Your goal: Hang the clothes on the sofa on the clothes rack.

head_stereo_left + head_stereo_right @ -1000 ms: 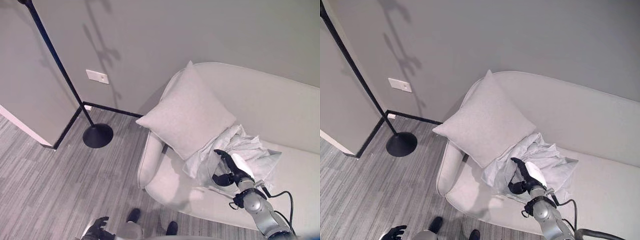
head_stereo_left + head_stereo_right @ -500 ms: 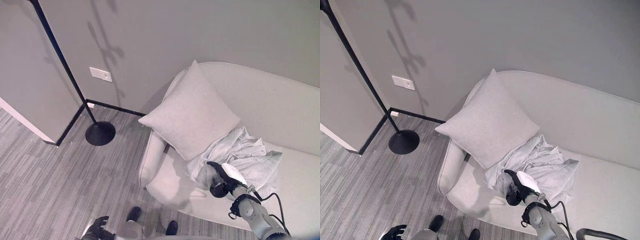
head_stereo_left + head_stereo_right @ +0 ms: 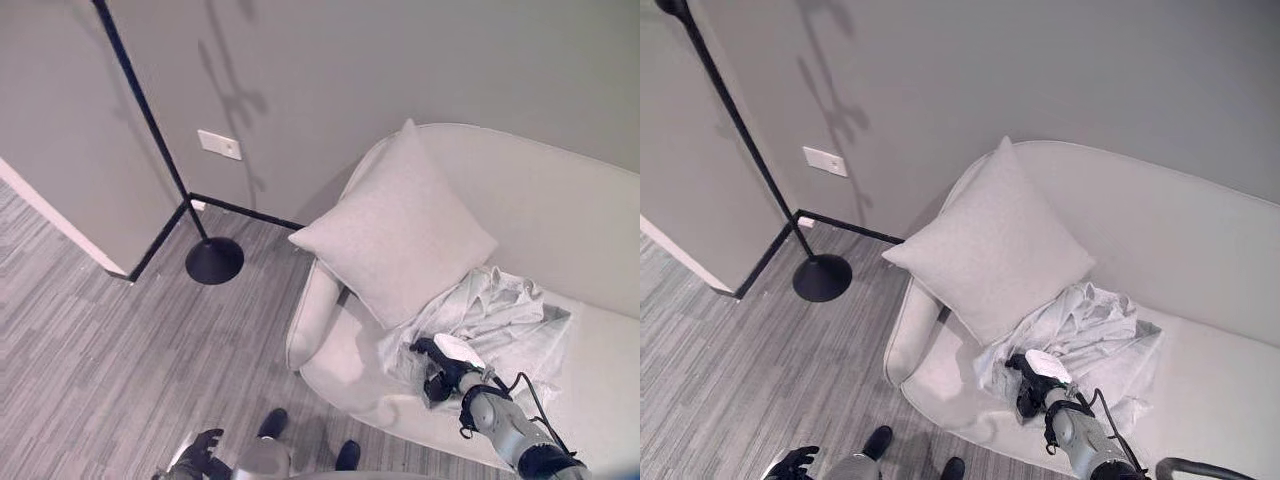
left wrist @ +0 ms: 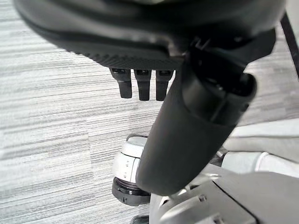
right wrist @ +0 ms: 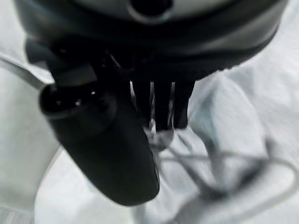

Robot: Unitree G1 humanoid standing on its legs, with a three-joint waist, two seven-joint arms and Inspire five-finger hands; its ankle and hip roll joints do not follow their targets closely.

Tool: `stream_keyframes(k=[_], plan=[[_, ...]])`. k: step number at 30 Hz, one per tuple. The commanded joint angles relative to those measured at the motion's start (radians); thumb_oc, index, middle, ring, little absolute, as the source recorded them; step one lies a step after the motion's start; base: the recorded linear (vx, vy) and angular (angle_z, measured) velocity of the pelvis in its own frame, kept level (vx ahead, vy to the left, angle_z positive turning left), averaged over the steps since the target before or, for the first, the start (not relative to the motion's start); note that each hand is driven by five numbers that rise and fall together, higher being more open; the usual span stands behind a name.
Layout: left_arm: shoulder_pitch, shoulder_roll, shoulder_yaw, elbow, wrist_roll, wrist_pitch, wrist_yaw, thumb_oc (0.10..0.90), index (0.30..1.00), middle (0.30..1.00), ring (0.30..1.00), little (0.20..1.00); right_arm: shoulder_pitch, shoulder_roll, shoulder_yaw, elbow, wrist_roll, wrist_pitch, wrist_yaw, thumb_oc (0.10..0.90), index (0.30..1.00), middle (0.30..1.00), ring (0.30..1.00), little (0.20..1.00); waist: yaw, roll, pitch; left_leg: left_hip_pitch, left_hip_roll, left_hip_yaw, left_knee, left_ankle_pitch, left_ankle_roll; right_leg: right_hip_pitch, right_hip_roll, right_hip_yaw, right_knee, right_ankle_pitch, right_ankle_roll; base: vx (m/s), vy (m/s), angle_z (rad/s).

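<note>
1. Grey wall (image 3: 400,60), striped floor (image 3: 90,330), pale sofa (image 3: 560,210) with a cushion (image 3: 400,230).
2. Crumpled clothes (image 3: 500,315) lie on the seat beside the cushion.
3. Right hand (image 3: 437,362) sits on their front edge, fingers (image 5: 161,105) just starting to close at the cloth.
4. Left hand (image 3: 200,448) hangs low over the floor, fingers relaxed.
5. Rack (image 3: 190,215) stands by the wall.

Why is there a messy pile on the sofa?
A pale garment lies crumpled on the sofa seat beside the cushion, not on the black clothes rack. The right hand rests on its front edge.

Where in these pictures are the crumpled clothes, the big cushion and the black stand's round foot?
clothes (image 3: 1105,330), right eye view, on the crumpled middle of the heap.
cushion (image 3: 990,245), right eye view, on its broad front face.
stand (image 3: 214,260), left eye view, on its round base.
</note>
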Motion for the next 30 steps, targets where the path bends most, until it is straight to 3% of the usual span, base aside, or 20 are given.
stream_keyframes(k=[1, 12, 14, 17, 18, 19, 21, 26, 30], plan=[[-0.042, -0.010, -0.019, 0.046, 0.030, -0.027, 0.019, 0.800, 0.900, 0.900, 0.900, 0.900, 0.011, -0.055, 0.036, -0.061, -0.003, -0.012, -0.007, 0.400, 0.300, 0.300, 0.300, 0.300, 0.018, -0.004, -0.030, -0.011, -0.033, 0.002, -0.036, 0.003, 0.029, -0.006, -0.038, 0.020, 0.011, 0.006, 0.044, 0.01, 0.006, 0.08], [-0.047, -0.006, -0.027, 0.046, 0.031, -0.027, 0.037, 0.800, 0.900, 0.900, 0.900, 0.900, 0.003, -0.045, 0.017, -0.037, 0.051, 0.000, -0.031, 0.400, 0.300, 0.300, 0.300, 0.300, 0.019, -0.003, -0.042, -0.009, -0.035, -0.006, -0.036, 0.001, 0.027, -0.001, -0.037, 0.010, 0.011, 0.003, 0.044, 0.00, 0.002, 0.04], [-0.046, -0.007, -0.027, 0.048, 0.025, -0.023, 0.039, 0.800, 0.900, 0.900, 0.900, 0.900, 0.005, -0.048, -0.018, -0.060, 0.115, -0.002, -0.039, 0.400, 0.300, 0.300, 0.300, 0.300, 0.015, -0.002, -0.048, -0.007, -0.033, -0.005, -0.036, 0.000, 0.027, 0.000, -0.037, 0.014, 0.011, 0.002, 0.044, 0.00, 0.000, 0.00], [-0.034, -0.010, -0.026, 0.053, -0.011, -0.020, 0.033, 0.800, 0.900, 0.900, 0.900, 0.900, 0.019, 0.031, -0.163, -0.227, 0.639, -0.116, -0.023, 0.400, 0.300, 0.300, 0.300, 0.300, 0.004, 0.000, -0.062, 0.007, -0.030, 0.004, -0.036, -0.002, 0.030, 0.004, -0.037, 0.031, 0.011, 0.001, 0.043, 0.01, 0.004, -0.03], [-0.035, -0.010, -0.027, 0.053, -0.012, -0.020, 0.033, 0.800, 0.900, 0.900, 0.900, 0.900, 0.019, 0.030, -0.164, -0.228, 0.643, -0.117, -0.021, 0.400, 0.300, 0.300, 0.300, 0.300, 0.004, -0.001, -0.063, 0.005, -0.031, 0.004, -0.036, -0.001, 0.031, 0.002, -0.037, 0.031, 0.011, 0.001, 0.043, 0.00, 0.001, -0.15], [-0.033, -0.010, -0.031, 0.052, -0.026, -0.017, 0.018, 0.800, 0.900, 0.900, 0.900, 0.900, 0.008, 0.091, -0.156, -0.292, 0.923, -0.165, 0.052, 0.400, 0.300, 0.300, 0.300, 0.300, 0.009, -0.002, -0.069, 0.009, -0.032, 0.006, -0.036, 0.000, 0.028, 0.005, -0.039, 0.031, 0.011, 0.002, 0.041, -0.01, 0.000, -0.15], [-0.033, -0.009, -0.032, 0.044, -0.038, -0.014, 0.017, 0.800, 0.900, 0.900, 0.900, 0.900, -0.005, 0.142, -0.098, -0.381, 1.184, -0.184, 0.132, 0.400, 0.300, 0.300, 0.300, 0.300, 0.022, -0.001, -0.072, 0.015, -0.033, 0.005, -0.036, 0.002, 0.025, 0.011, -0.041, 0.029, 0.011, 0.002, 0.039, 0.00, -0.002, -0.04], [-0.017, -0.015, -0.054, 0.022, -0.046, -0.015, 0.032, 0.800, 0.900, 0.900, 0.900, 0.900, -0.085, 0.218, 0.000, -0.495, 1.505, -0.205, 0.200, 0.400, 0.300, 0.300, 0.300, 0.300, 0.061, 0.011, -0.080, 0.019, -0.037, -0.014, -0.036, 0.008, 0.021, 0.023, -0.047, 0.008, 0.011, 0.001, 0.036, 0.00, -0.005, 0.04], [-0.011, -0.019, -0.047, 0.022, -0.063, -0.016, 0.039, 0.800, 0.900, 0.900, 0.900, 0.900, -0.122, 0.227, 0.011, -0.533, 1.565, -0.215, 0.207, 0.400, 0.300, 0.300, 0.300, 0.300, 0.072, 0.014, -0.082, 0.018, -0.040, -0.021, -0.036, 0.012, 0.020, 0.024, -0.047, 0.002, 0.011, 0.001, 0.036, 0.00, -0.011, 0.13]])
